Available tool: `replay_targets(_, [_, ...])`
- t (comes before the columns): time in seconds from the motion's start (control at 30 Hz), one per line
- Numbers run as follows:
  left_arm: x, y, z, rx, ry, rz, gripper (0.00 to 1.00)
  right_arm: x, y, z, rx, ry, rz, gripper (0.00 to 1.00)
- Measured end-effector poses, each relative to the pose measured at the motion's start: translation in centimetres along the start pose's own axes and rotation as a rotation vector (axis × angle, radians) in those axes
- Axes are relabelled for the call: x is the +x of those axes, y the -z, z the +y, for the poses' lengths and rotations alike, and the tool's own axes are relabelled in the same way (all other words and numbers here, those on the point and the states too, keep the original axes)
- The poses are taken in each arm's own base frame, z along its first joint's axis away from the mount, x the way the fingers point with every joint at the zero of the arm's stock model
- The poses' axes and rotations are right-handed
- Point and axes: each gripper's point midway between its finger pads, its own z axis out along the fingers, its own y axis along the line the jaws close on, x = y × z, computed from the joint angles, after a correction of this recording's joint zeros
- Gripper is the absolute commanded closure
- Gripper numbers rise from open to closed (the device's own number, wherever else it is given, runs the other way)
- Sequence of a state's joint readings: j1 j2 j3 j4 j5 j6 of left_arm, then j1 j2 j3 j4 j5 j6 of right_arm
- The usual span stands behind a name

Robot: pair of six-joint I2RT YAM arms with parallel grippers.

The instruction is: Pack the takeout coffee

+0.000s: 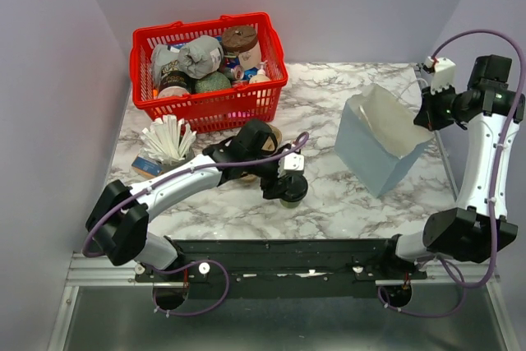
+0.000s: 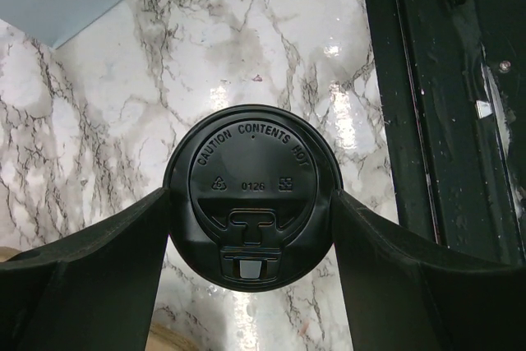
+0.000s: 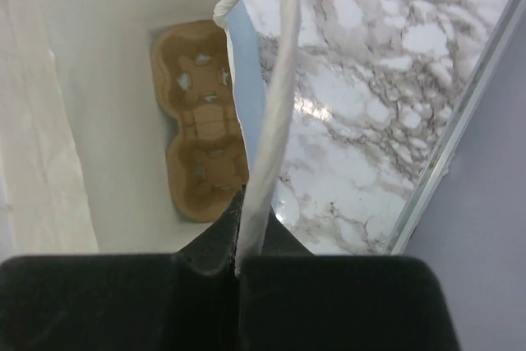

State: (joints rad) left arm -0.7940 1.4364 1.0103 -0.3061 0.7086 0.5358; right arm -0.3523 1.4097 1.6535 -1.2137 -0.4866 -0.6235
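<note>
Holding the takeout coffee [image 1: 289, 196] in the left gripper [image 2: 251, 207], spread wide and pressing against both sides of the round black lid [image 2: 246, 162], as the left wrist view shows. Sitting at lower centre of the top view, over the marble tabletop [image 1: 329, 213] and well apart from the blue paper bag [image 1: 374, 158] at centre right; cannot tell whether resting on the tabletop or hanging just above it. Pinching the bag's white cord handle [image 3: 273, 121] in the right gripper [image 3: 238, 262], closed tight at the bag's upper right rim. Showing, in the right wrist view, a brown cardboard cup carrier [image 3: 201, 121] lying flat on the bag's floor. Standing at upper left of the top view, a red basket [image 1: 205, 108] full of goods, and just below it a cup of white stirrers [image 1: 168, 141].
</note>
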Motion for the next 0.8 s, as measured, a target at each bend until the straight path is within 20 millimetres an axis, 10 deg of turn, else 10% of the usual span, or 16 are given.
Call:
replay_targets(0.33, [-2.2, 2.7, 1.3, -0.068, -0.015, 0.004, 1.0, -6.0, 0.3, 7.5, -0.145, 0.305, -0.137, 0.99])
replay_targets(0.57, [-8.3, 12.4, 5.3, -0.39, -0.077, -0.108, 1.0, -6.1, 1.5, 10.5, -0.202, 0.395, -0.185, 0.99])
replay_targets(0.8, [-17.3, 20.3, 4.7, -0.612, -0.263, -0.286, 1.0, -5.2, 2.0, 13.4, -0.285, 0.491, -0.2, 1.0])
